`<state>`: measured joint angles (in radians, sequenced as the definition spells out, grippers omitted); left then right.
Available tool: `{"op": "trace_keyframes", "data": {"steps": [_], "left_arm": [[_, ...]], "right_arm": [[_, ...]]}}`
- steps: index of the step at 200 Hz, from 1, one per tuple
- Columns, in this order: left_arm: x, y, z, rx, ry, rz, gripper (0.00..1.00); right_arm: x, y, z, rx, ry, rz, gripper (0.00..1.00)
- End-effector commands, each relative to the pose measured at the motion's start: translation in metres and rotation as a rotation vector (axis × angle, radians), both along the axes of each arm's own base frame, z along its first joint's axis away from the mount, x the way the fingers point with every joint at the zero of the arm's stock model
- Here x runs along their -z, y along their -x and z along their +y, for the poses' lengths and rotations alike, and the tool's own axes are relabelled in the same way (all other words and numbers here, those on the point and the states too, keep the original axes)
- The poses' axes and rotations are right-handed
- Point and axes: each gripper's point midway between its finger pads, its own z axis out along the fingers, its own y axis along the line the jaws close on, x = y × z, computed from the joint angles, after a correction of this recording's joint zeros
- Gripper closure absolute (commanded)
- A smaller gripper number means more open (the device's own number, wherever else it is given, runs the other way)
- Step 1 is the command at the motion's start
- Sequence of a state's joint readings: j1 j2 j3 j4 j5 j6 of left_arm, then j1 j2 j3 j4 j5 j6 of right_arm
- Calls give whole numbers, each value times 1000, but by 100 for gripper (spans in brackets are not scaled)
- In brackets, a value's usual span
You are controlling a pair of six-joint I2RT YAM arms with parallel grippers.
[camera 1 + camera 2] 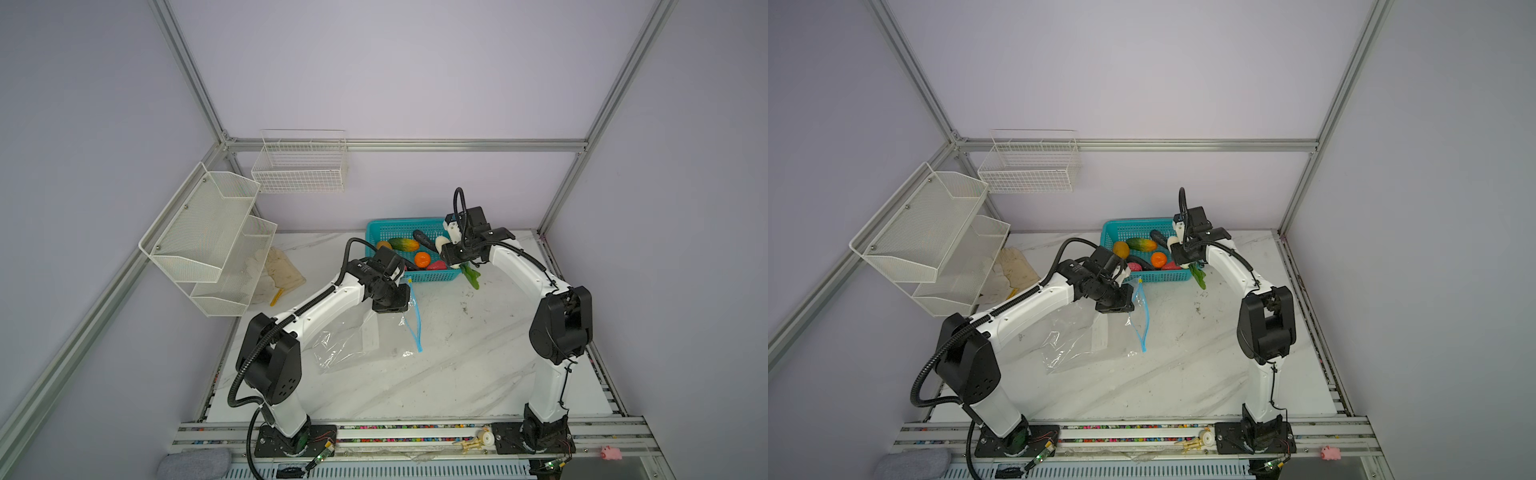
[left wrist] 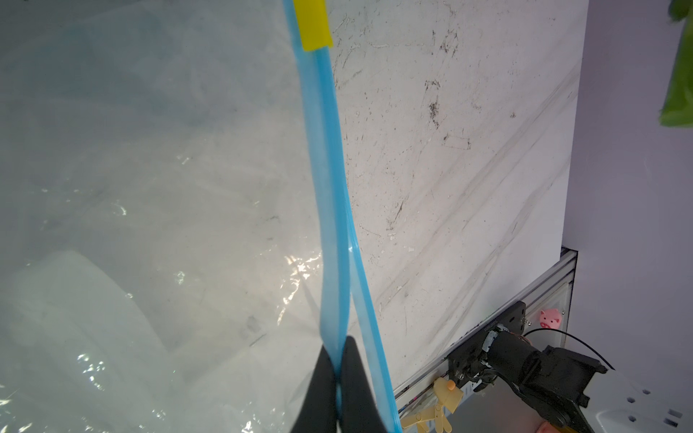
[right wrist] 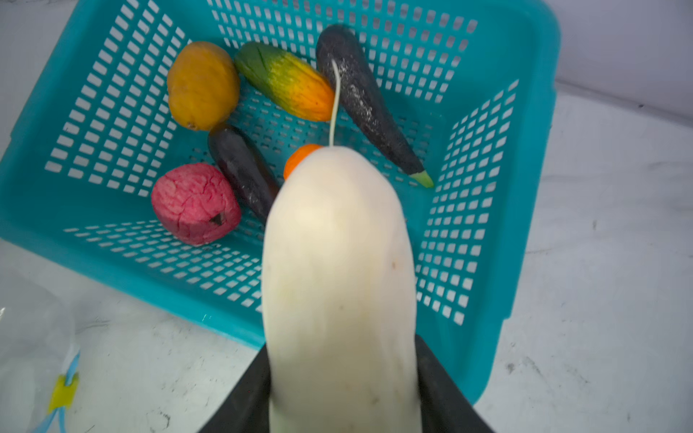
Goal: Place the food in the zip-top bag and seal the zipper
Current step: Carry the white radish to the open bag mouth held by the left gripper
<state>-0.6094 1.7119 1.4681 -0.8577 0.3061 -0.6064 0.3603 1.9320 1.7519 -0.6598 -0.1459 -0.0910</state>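
Toy food is mostly unbagged at this moment. A smooth, matte, cream-white radish [image 3: 337, 285], long and round-ended with a thin root thread at its tip, is clamped lengthwise between the black fingers of the right gripper [image 3: 343, 356], whose jaws stand about half apart around its body. Its green leaves [image 1: 471, 276] trail out behind the fingers. Just beyond the radish's tip, ahead of this gripper, sits a teal perforated plastic basket [image 3: 525, 112]. It holds a rounded yellow-orange mango [image 3: 202, 84], a tapered green-to-orange cucumber [image 3: 285, 80], two slim dark, speckled eggplants [image 3: 363, 101], a small orange [image 3: 300, 157] half hidden by the radish, and a wrinkled pink piece [image 3: 195, 204]. A red piece [image 1: 1169, 266] beside the orange shows only in the top views. The left gripper [image 2: 337, 348] is shut tight, pinching one lip of the thin light-blue plastic zipper strip [image 2: 326, 150] on a large clear, crinkly zip-top bag [image 2: 150, 187]. The strip's other lip parts from it just beside the fingers, so the mouth looks unsealed there. A small yellow slider tab [image 2: 311, 26] sits at the end of the strip farthest from the fingers. From this gripper the bag's glossy film sags down onto the white marble-patterned tabletop [image 1: 457, 353], and nothing shows inside it. By the look of things the radish is the first item on its way, so every piece has yet to go in and the zipper has yet to be closed.
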Motion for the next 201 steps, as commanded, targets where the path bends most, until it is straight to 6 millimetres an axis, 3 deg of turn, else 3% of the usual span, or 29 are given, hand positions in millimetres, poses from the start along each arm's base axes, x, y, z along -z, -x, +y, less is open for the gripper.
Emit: {"op": "trace_keyframes", "data": {"steps": [1, 30, 47, 116, 129, 162, 201], "left_arm": [[-33, -6, -6, 34, 57, -75, 100], [-37, -5, -6, 40, 63, -84, 100], [-40, -5, -6, 41, 67, -92, 100], [-48, -3, 1, 36, 67, -122, 100], [-50, -4, 1, 36, 69, -127, 100], [-52, -5, 2, 31, 73, -130, 100], [-52, -4, 2, 32, 79, -125, 100]], "right_arm": [[-23, 51, 30, -65, -56, 41, 52], [-22, 102, 53, -151, -61, 95, 52], [-21, 126, 55, -180, -45, 127, 52], [-7, 183, 45, -341, 18, 219, 57], [-3, 189, 43, -390, 39, 213, 57], [-8, 179, 51, -469, 42, 117, 59], [18, 186, 51, -537, 88, 214, 61]]}}
